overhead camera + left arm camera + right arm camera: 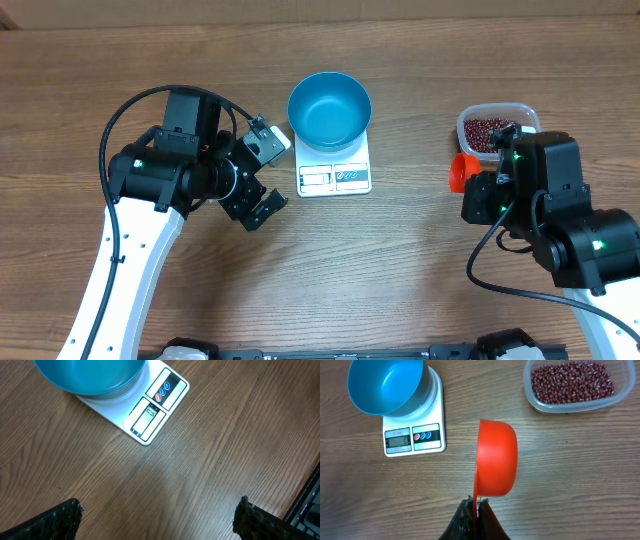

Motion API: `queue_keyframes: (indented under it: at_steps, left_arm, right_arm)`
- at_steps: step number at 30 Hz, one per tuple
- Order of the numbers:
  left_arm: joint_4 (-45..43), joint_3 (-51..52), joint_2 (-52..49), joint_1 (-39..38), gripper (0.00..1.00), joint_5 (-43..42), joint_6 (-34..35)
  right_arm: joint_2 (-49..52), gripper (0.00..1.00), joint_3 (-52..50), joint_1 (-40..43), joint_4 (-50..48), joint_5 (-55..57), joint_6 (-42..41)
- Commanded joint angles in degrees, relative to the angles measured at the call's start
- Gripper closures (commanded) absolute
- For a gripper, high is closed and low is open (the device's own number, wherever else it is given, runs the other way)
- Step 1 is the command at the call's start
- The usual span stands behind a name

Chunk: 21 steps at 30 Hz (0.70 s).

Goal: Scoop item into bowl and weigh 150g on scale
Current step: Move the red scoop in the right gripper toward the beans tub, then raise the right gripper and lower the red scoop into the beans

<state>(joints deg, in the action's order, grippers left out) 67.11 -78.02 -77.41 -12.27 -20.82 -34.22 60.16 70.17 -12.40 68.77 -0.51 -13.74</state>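
Pinching orange scoop (496,457) in closed right jaws, left jaws wide, empty, bowl (330,108) on scale (335,178).

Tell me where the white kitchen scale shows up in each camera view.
Overhead: scale upper middle, under the blue bowl.
Left wrist: top centre, turned at an angle.
Right wrist: upper left.
Shared landmark: the blue bowl sitting on it.

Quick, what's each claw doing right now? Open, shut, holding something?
Left gripper: open, holding nothing.
Right gripper: shut on the orange scoop, by its handle.
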Motion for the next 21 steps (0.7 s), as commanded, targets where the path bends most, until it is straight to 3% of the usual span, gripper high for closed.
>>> queue_keyframes:
  at_steps: [1, 14, 21]
  left_arm:
    - [0.0, 0.3, 0.9, 0.3, 0.01, 0.0, 1.2]
    - [0.0, 0.3, 0.9, 0.3, 0.00, 0.0, 1.2]
    - [0.0, 0.3, 0.9, 0.3, 0.00, 0.0, 1.2]
  right_arm:
    - [-0.6, 0.96, 1.8, 0.3, 0.5, 0.6, -4.6]
    - [-0.5, 0.96, 1.8, 0.2, 0.9, 0.4, -15.0]
    - [1.4, 0.96, 1.8, 0.2, -3.1, 0.3, -15.0]
